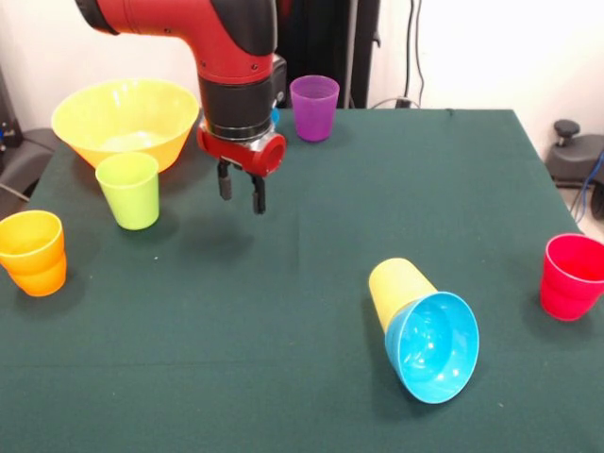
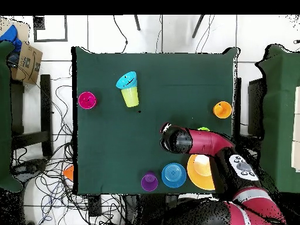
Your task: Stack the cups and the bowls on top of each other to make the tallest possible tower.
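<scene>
Cups number five, bowls three (one blue on the tipped yellow cup); end effector open, empty.

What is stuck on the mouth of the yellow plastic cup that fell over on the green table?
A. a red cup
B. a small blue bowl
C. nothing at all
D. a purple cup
B: the yellow plastic cup lies on its side on the green table, and a small glossy blue bowl sits at its mouth, its opening facing the front camera.
</scene>
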Controlling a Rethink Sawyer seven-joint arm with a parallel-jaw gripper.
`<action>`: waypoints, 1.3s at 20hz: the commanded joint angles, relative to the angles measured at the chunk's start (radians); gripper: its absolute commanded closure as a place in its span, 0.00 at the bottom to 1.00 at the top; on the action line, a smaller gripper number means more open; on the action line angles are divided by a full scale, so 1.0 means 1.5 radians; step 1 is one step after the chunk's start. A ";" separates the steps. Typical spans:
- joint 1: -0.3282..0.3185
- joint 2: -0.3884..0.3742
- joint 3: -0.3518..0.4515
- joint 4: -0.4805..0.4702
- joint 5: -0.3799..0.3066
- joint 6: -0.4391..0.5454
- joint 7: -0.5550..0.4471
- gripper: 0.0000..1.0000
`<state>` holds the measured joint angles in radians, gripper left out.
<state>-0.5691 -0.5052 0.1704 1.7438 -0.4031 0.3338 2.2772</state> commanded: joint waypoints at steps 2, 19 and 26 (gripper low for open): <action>-0.002 0.000 0.079 0.014 -0.039 0.097 -0.119 0.00; 0.021 -0.025 0.075 0.010 -0.043 0.160 -0.116 0.00; 0.021 -0.034 0.083 0.007 -0.047 0.171 -0.121 0.00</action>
<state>-0.5691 -0.5461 0.2007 1.7439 -0.4126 0.4930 2.2772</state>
